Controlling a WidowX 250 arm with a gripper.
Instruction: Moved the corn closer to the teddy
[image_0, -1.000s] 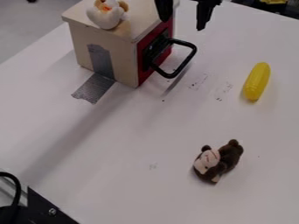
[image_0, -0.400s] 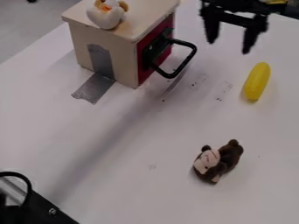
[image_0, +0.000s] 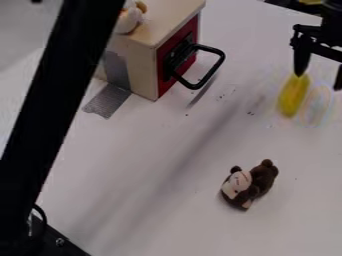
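The black gripper (image_0: 319, 81) hangs at the upper right, its two fingers spread apart with nothing between them. Its left fingertip overlaps the upper end of the yellow corn (image_0: 292, 97) in the view; whether they touch I cannot tell. The corn lies on the white table, lengthwise from upper right to lower left. Below it and somewhat to the left, the brown teddy (image_0: 250, 184) with a pale face lies on the table, well apart from the corn.
A wooden toy oven (image_0: 143, 59) with a red front and a black handle (image_0: 217, 66) stands at the upper left, a white plush egg (image_0: 129, 19) on top. A black arm part (image_0: 57, 110) crosses the left side. Grey tape (image_0: 107, 100) runs onto the table (image_0: 167, 210).
The gripper has moved right and down from the top edge to the corn. A black arm part has come across the left side, covering part of the oven. Corn and teddy have stayed put.
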